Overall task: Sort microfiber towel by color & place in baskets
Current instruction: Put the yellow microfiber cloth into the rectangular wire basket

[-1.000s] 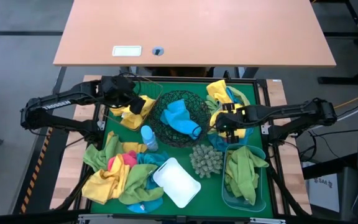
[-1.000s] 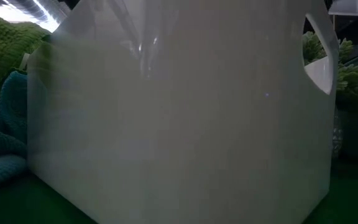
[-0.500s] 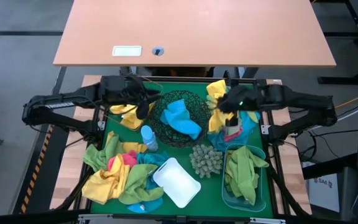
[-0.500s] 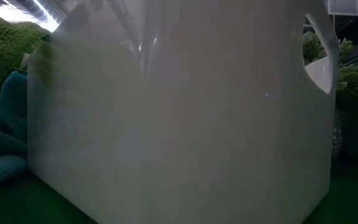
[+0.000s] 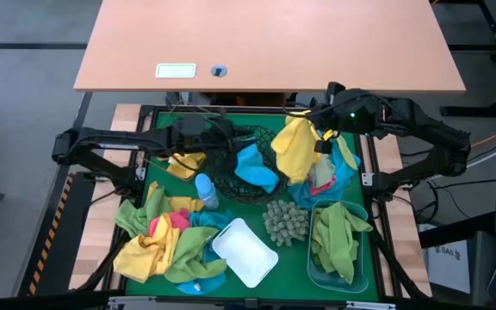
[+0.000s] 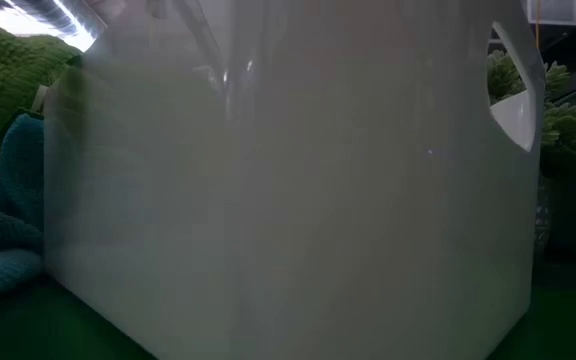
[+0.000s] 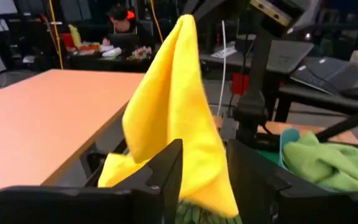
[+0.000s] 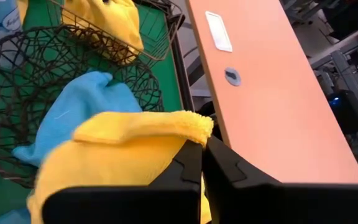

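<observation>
Your right gripper point(image 5: 321, 138) pinches a yellow towel point(image 5: 294, 151) by 1 edge, its fingers pressed together on the plush cloth, and the towel hangs in a long fold above the far right of the green worktop point(image 5: 296, 250), just right of the black mesh bowl point(image 5: 231, 176). A bright blue towel point(image 5: 254, 166) lies in that bowl. Your left gripper point(image 5: 198, 138) sits at the bowl's far left rim with its fingers spread and nothing between them. From the left wrist you see the yellow towel point(image 7: 173, 118) hanging beyond those parted fingers. The right wrist view shows the clamp itself and a second yellow towel point(image 8: 107, 22) in the wire basket point(image 8: 126, 43). The low view shows mostly the white tub point(image 6: 288, 200).
</observation>
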